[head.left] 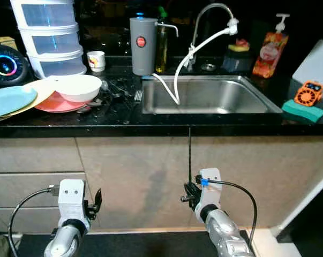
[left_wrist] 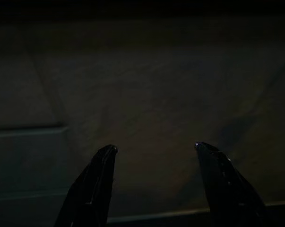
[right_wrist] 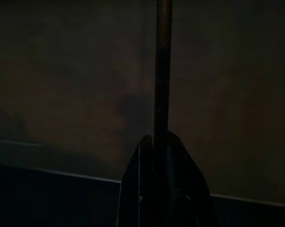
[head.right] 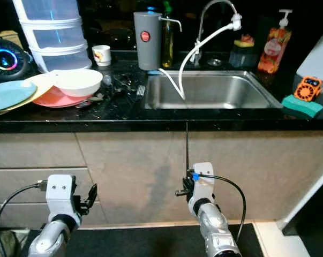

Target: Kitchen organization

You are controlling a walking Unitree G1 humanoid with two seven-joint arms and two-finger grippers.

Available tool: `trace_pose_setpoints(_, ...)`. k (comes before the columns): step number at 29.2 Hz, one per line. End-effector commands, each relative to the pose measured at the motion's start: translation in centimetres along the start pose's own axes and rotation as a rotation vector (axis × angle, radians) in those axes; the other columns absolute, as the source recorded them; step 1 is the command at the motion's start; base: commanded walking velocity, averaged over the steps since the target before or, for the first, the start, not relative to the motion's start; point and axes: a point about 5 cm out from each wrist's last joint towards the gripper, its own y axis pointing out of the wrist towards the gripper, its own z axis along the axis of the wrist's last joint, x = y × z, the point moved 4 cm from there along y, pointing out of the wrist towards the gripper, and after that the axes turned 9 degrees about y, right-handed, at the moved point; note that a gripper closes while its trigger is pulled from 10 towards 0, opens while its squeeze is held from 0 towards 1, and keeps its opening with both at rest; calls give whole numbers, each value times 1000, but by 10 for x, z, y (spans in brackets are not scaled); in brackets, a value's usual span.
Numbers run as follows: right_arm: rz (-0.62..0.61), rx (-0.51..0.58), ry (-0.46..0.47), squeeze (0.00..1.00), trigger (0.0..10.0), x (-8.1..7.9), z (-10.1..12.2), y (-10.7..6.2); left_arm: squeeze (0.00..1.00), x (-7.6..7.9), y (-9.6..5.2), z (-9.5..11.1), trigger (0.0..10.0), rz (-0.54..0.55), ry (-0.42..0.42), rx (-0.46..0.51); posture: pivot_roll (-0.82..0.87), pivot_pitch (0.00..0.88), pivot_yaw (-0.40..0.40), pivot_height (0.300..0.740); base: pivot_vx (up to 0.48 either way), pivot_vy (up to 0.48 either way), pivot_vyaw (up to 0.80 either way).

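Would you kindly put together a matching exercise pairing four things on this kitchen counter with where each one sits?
Things:
1. white bowl
2. grey jug
3. green sponge
4. orange soap bottle

Places:
A. behind the sink's far right corner
B. on the stacked plates, left of the sink
C. counter's right end, under an orange gadget
D. behind the sink's left corner

Pairs: 1-B, 2-D, 3-C, 4-A
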Motion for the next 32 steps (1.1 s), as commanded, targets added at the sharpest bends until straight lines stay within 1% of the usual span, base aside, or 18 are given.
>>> trace_pose_setpoints(1,5,-19,-1,0,10000,0,-6,-4,0,1,-3,-1,10000,3,13,8,34,83,-60,740,0,0,0)
trace_pose_setpoints(5,4,-23,0,0,10000,-1,-8,-5,0,0,-5,0,10000,9,9,15,32,83,-59,740,0,0,0)
trace_pose_setpoints(10,6,-12,10,0,10000,-3,-6,-5,0,-7,-6,5,10000,11,-10,30,36,83,-56,740,0,0,0)
trace_pose_setpoints(16,3,-10,9,0,10000,-2,-6,-6,0,-7,-6,8,10000,4,-28,48,28,75,-53,740,0,0,0)
trace_pose_setpoints(17,3,-8,9,0,10000,-2,-5,-6,0,-5,-6,8,10000,-3,-10,47,24,72,-54,740,0,0,0)
trace_pose_setpoints(18,2,-7,8,0,10000,-1,-5,-7,0,-3,-5,7,10000,-15,-23,42,22,70,-54,740,0,-300,0)
trace_pose_setpoints(20,3,-5,5,0,10000,-1,-4,-7,0,1,-4,9,10000,-32,22,52,19,70,-56,740,0,-480,0)
trace_pose_setpoints(22,3,-4,4,0,10000,-1,-3,-7,0,2,-4,9,10000,-33,29,56,17,68,-57,740,0,-480,0)
trace_pose_setpoints(23,4,-2,2,0,10000,-1,-2,-6,0,2,-4,10,10000,-23,-4,61,15,68,-57,740,0,0,0)
trace_pose_setpoints(24,4,0,0,0,10000,-1,-1,-6,0,2,-4,10,10000,-16,-19,59,12,67,-58,740,0,0,0)
trace_pose_setpoints(29,2,4,-6,0,10000,1,2,-6,0,3,-5,10,10000,-22,-33,70,7,64,-63,740,0,0,0)
trace_pose_setpoints(30,2,5,-9,0,10000,2,2,-6,0,4,-6,10,10000,-29,-56,78,4,62,-64,740,0,480,0)
trace_pose_setpoints(32,2,5,-10,0,10000,3,3,-6,0,5,-6,10,10000,-30,-64,78,0,61,-68,740,0,480,0)
